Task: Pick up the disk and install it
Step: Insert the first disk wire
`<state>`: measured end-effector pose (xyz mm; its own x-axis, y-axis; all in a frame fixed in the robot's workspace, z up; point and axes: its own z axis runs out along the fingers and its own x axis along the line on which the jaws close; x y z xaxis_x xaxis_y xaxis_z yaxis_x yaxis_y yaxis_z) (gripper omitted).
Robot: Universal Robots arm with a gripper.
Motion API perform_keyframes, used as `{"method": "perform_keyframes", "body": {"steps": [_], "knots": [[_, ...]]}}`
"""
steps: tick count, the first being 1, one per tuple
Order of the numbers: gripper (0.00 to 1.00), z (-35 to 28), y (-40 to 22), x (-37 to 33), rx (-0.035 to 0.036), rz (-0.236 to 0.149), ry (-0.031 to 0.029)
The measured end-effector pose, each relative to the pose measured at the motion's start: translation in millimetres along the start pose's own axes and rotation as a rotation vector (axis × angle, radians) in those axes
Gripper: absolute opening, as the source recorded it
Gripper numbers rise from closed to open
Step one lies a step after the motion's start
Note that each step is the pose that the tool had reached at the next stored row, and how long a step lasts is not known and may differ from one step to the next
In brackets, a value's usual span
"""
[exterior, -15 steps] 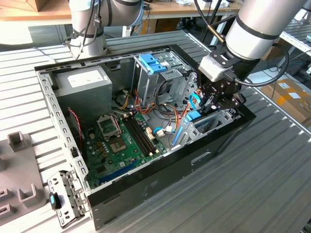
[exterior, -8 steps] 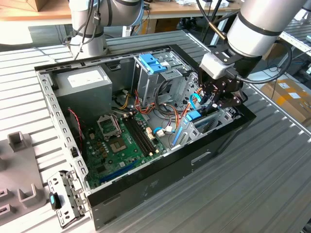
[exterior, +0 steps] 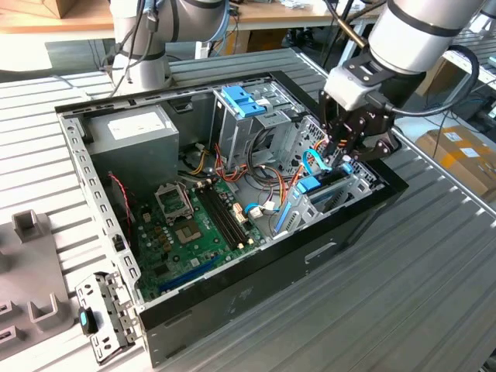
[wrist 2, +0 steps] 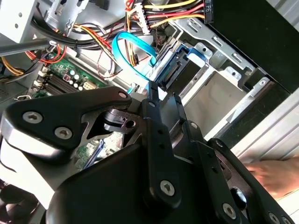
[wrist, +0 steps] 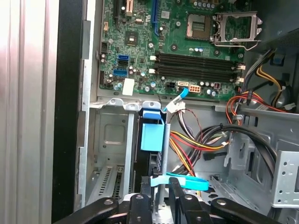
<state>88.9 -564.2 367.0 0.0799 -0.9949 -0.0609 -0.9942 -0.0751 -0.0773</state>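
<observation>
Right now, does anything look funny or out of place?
A grey metal bracket with a blue latch lies loose on the table outside the computer case, at the exterior view's lower left. The gripper is just above the disk, which stands on edge in its bay.

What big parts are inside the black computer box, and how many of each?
green motherboard: 1
grey power supply: 1
grey drive cage with blue latch: 1
disk: 1
Total: 4

The disk (wrist: 152, 133), a dark body clipped in a light-blue plastic carrier frame, stands on edge, partly lowered into the grey metal drive bay (wrist: 112, 140).
</observation>
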Motion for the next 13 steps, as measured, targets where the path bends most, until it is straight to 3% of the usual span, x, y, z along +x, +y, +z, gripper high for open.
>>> {"method": "perform_keyframes", "body": {"steps": [7,13], "knots": [[0.30,-13.7,-1.2,-2.8,0.0001,0.000,-0.0001],[0.30,-14.3,-1.4,-3.2,0.0001,-0.001,-0.0002]]}}
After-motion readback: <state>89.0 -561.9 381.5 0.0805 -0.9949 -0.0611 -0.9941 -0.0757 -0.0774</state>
